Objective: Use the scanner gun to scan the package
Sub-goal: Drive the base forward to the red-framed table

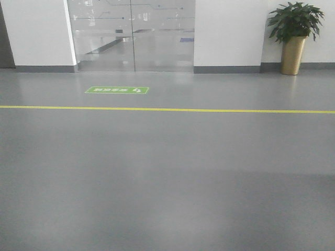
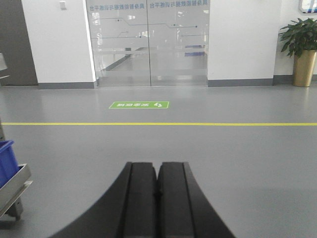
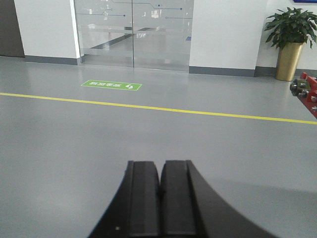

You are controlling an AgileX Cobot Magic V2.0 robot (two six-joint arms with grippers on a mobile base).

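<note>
"Package and scanner gun: where are they sitting?"

"Neither the package nor the scanner gun is showing in any of the three views, so I cannot tell. The cameras are all looking across a grey floor (image 1: pixel 167 183) toward a white wall."

"What are the fingers doing?"

"The left gripper (image 2: pixel 157 198) is pointing out across the floor with its black fingers (image 2: pixel 141 198) pressing together. Only a thin seam is running between them, and they are gripping nothing. The right gripper (image 3: pixel 161 198) is doing the same — its fingers (image 3: pixel 143 198) are meeting pad to pad, holding nothing."

"And around them?"

"A yellow line (image 1: pixel 167 110) is running across the floor from edge to edge. A green floor sign (image 1: pixel 117 90) is lying just beyond it, in front of glass doors (image 1: pixel 133 34). A potted plant (image 1: pixel 296 21) in a gold pot is standing against the wall at the far right. In the left wrist view a blue bin (image 2: pixel 6 161) is sitting on a metal cart (image 2: pixel 15 186) at the left edge. In the right wrist view a red piece of equipment (image 3: pixel 307 91) with small wheels is poking in at the right edge — too little of it is showing to name it."
</note>
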